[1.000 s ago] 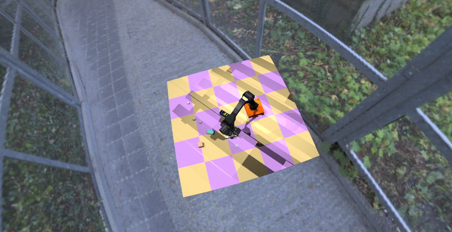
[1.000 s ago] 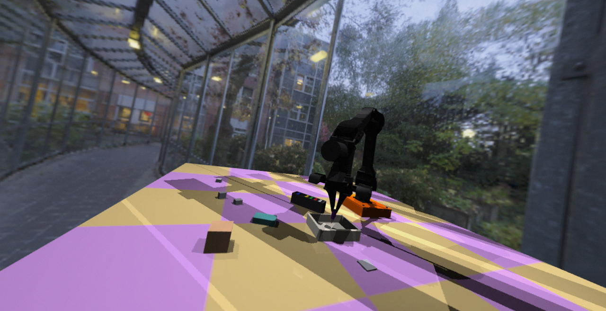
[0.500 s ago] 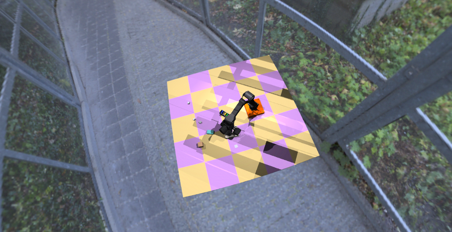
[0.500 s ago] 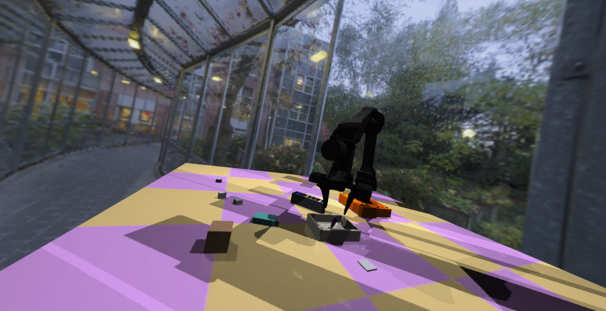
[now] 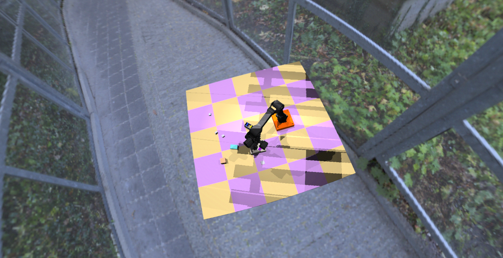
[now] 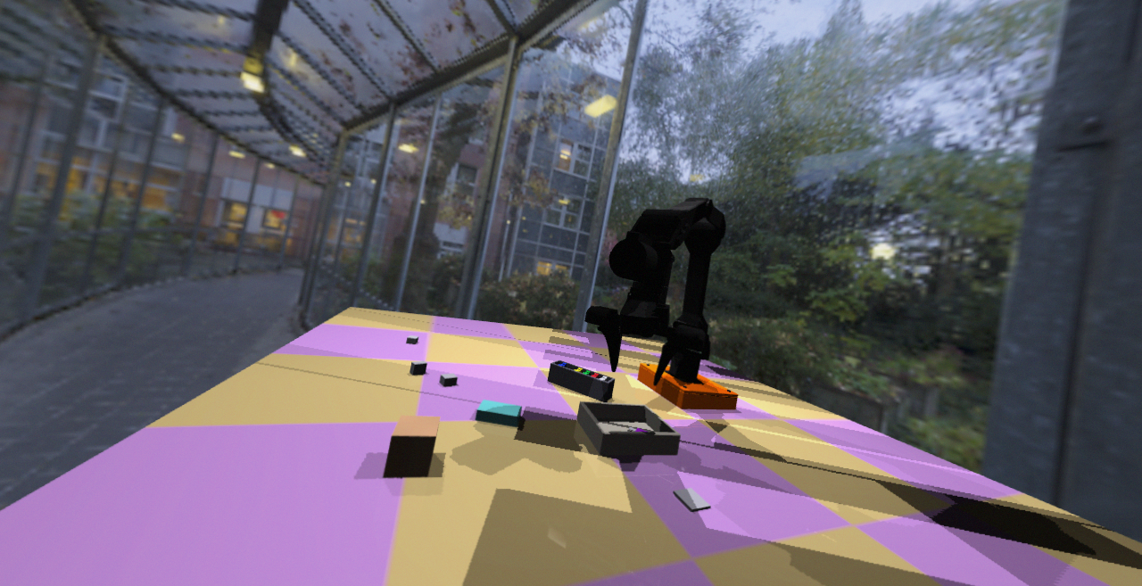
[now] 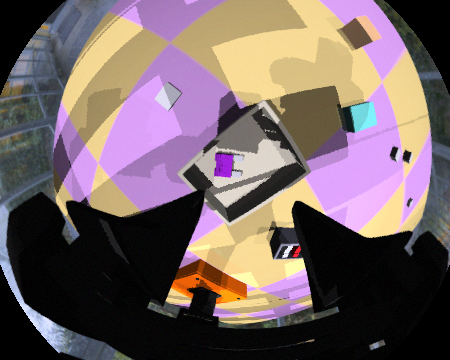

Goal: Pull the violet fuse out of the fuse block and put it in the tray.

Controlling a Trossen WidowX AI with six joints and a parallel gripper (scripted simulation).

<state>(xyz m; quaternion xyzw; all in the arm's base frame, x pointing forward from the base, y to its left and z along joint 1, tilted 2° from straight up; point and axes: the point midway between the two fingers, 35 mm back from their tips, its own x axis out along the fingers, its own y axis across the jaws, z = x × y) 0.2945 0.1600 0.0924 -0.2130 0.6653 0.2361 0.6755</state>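
Note:
The violet fuse (image 5: 260, 149) (image 6: 636, 430) (image 7: 224, 165) lies on its side on the floor of the grey tray (image 6: 639, 444) (image 7: 267, 192), its two pale prongs showing in the wrist view. My gripper (image 6: 635, 376) (image 7: 250, 201) is open and empty above the tray, its fingers wide apart. In the exterior view the fingertips are clear of the tray walls. The dark fuse block (image 5: 248, 125) (image 6: 578, 379) (image 7: 281, 236) stands beside the tray with the other coloured fuses in its top. In the wrist view one finger hides part of the block.
A teal block (image 5: 234, 147) (image 6: 499, 413) (image 7: 365, 116) and a tan cube (image 5: 223, 160) (image 6: 410, 450) (image 7: 362, 32) stand beyond the tray. A flat pale piece (image 6: 691, 499) (image 7: 168, 96) lies on its other side. Several small grey cubes lie farther off. My arm stands on an orange base (image 5: 288, 124) (image 7: 230, 289).

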